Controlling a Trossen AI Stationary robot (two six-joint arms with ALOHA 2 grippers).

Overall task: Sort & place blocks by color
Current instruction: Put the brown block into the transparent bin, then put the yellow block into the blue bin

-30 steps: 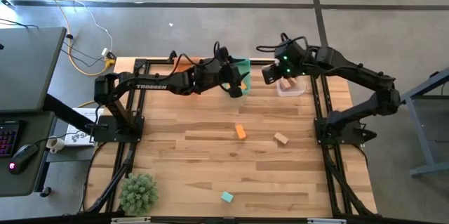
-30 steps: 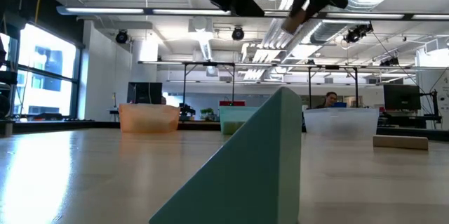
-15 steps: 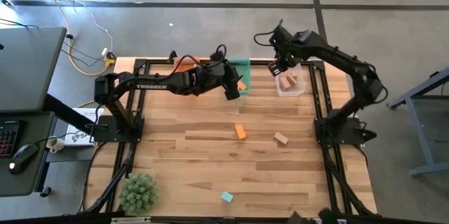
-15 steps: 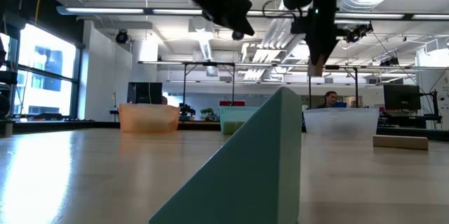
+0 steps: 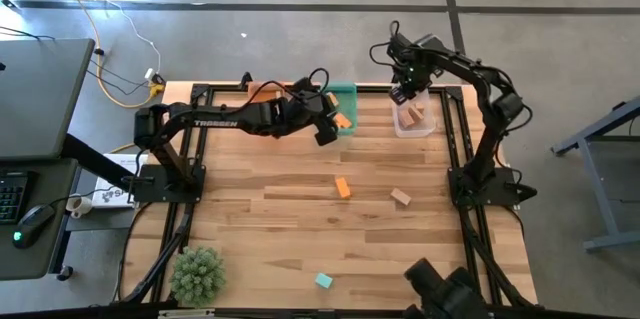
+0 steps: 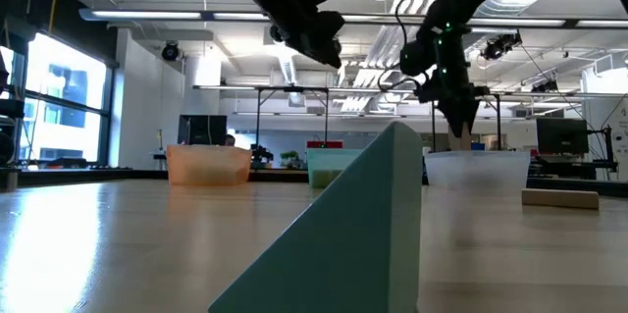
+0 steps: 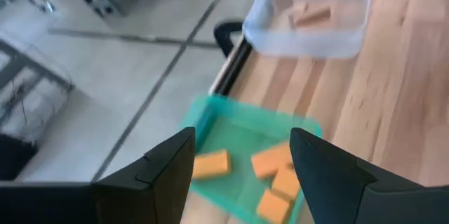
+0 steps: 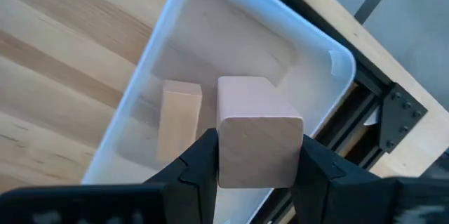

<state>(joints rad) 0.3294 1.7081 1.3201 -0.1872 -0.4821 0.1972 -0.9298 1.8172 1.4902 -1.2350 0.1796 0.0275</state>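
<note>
Wood block held over clear bin, far right corner of table

Near edge: teal block; mid-table, orange block and wood block lay unsorted. Right gripper pinched a wooden cube above the clear bin; early release near the rim could bounce it out. Left gripper, jaws spread and empty, hovered over the teal bin, which held orange pieces. Arm lettering read "TROSSEN".
</note>
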